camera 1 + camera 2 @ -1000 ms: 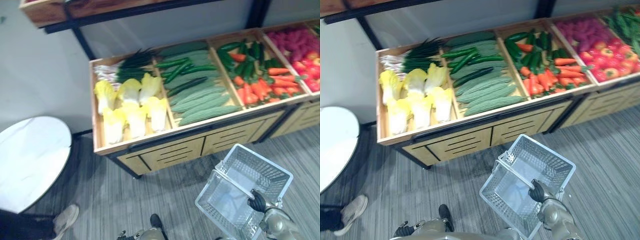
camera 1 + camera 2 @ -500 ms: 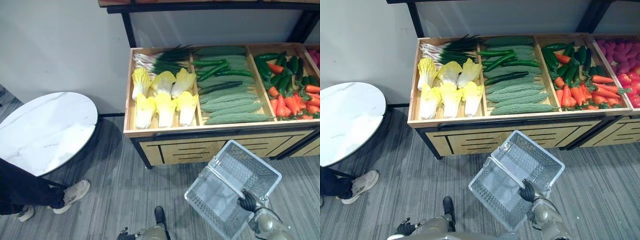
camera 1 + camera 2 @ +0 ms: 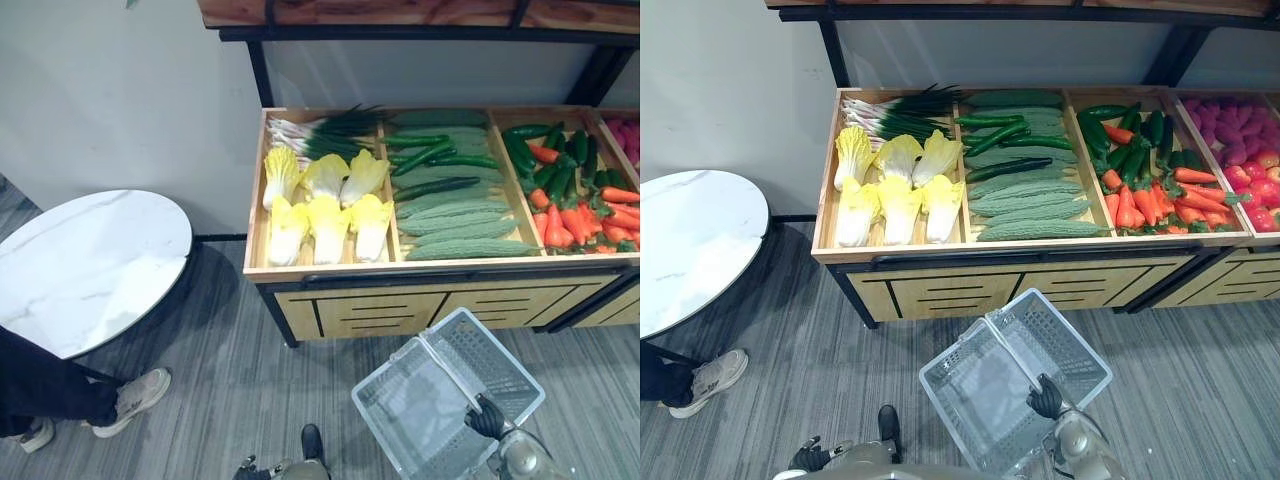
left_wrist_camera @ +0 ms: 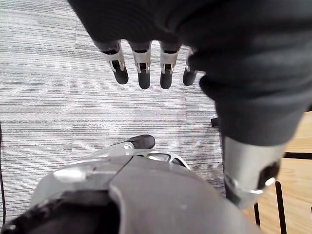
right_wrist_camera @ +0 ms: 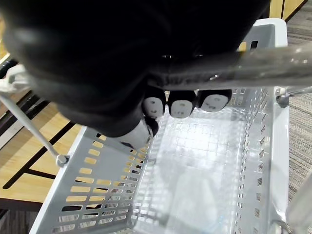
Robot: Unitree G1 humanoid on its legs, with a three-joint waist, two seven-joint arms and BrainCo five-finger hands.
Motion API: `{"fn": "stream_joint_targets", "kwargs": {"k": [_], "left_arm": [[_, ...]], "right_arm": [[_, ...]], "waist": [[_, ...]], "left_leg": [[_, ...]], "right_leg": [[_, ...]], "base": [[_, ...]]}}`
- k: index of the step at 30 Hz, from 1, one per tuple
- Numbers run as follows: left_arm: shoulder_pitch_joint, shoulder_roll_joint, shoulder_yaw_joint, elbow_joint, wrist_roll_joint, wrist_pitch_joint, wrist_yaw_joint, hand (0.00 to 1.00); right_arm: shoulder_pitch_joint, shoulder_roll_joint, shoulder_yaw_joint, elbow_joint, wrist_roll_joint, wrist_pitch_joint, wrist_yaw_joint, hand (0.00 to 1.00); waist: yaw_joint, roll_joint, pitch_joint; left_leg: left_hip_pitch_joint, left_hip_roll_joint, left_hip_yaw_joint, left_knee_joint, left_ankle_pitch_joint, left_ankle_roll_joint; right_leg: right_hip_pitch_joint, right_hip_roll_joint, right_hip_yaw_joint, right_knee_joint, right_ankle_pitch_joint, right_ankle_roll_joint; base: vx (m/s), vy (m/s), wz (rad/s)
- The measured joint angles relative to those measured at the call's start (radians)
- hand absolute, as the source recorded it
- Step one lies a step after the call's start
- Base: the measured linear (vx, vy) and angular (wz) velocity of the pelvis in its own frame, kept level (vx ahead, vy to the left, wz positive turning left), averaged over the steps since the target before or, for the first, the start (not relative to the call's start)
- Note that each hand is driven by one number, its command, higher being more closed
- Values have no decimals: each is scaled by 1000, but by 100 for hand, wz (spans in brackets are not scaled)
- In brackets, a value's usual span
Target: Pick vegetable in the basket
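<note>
Grey mesh basket (image 3: pixel 1065 345) hangs before the wooden stand's (image 3: pixel 970 290) front edge, right hand (image 3: pixel 1045 397) curled round its handle (image 5: pixel 253 61). Cabbages (image 3: pixel 900 190) lie in the stand's left compartment. Left hand's (image 4: pixel 143 63) fingers hang straight above the floor (image 4: pixel 73 112).

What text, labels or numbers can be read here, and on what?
None readable: no print shows on the grey perforated plastic basket, the light wooden produce stand or the round white marble table.
</note>
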Motion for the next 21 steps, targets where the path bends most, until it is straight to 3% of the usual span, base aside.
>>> {"fn": "stream_joint_targets", "kwargs": {"k": [9, 13, 14, 15, 17, 18, 21], "left_arm": [[0, 6, -5, 0, 1, 0, -2, 0], [-4, 24, -32, 0, 2, 0, -10, 0], [-5, 33, -50, 0, 2, 0, -10, 0], [-10, 46, -76, 0, 1, -1, -9, 0], [-30, 68, -100, -1, 0, -11, -9, 0], [-32, 79, -98, -1, 0, -17, -7, 0], [-34, 81, -86, 0, -1, -18, -4, 0]], "right_arm": [[-7, 3, 9, 27, 0, -3, 0, 100], [4, 3, 3, 33, 0, -2, -3, 100], [10, 3, -1, 31, 0, -2, -2, 100], [7, 5, -3, 25, 0, 0, -3, 100], [13, 18, -5, 19, 3, -1, -7, 100], [2, 31, -2, 19, 1, -2, -6, 100], [-21, 46, 1, 19, -2, -4, -2, 100]], "waist": [[-1, -10, -4], [-10, -27, -7], [-25, -33, -5], [-50, -45, -2], [-55, -55, -1], [-49, -70, -5], [-38, -90, -4]], "left_leg": [[-2, -5, -15, -6, -4, -5], [-5, -37, -40, -6, -13, 20], [-16, -53, -61, -6, -23, 33], [-20, -73, -98, -5, -24, 35], [-21, -85, -123, -6, -24, 35], [-21, -87, -124, -6, -24, 35], [-27, -87, -119, -6, -25, 34]], "right_leg": [[3, -5, -3, -1, -1, 2], [4, -56, -18, 66, -32, 15], [-4, -85, 18, 130, -40, 16], [-40, -96, 170, 195, -33, 5], [-86, -81, 407, 247, -28, -2], [-90, -72, 466, 242, -28, -2], [-74, -58, 482, 186, -28, -1]], "base": [[-39, 6, 3], [0, 33, 23], [20, 57, 73], [40, 88, 85], [102, 73, 66], [109, 3, 28], [78, -39, -8]]}}
